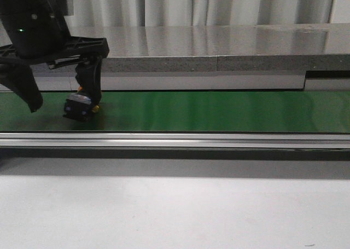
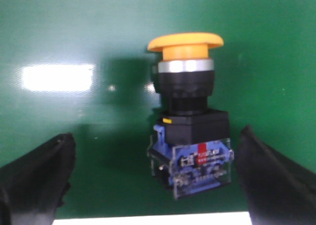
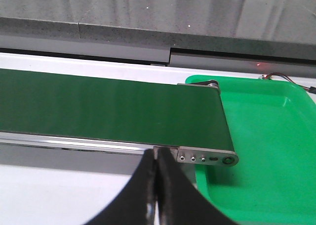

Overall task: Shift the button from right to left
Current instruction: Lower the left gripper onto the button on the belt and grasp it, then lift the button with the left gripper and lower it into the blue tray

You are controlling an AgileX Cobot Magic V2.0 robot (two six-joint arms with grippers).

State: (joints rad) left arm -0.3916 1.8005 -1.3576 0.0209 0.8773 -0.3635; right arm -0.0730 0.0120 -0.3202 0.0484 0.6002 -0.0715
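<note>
The long green conveyor belt [image 1: 219, 111] runs across the table, and at its far left end, about nine o'clock from the middle of the front view, the left gripper [image 1: 57, 104] hangs low over the belt. Its jaws stand released, spread wide on either side of the button [image 2: 189, 116] without touching it. The button lies on the belt between them, orange cap pointing away from the wrist, clear terminal block nearest the fingers; I'd judge the arm is straddling it that way so one squeeze catches the boxy black body rather than the round cap. Over at the belt's other end a green tray [image 3: 266, 151] sits at three o'clock, and the right gripper [image 3: 158, 185] waits there clenched on nothing, out of the way.
</note>
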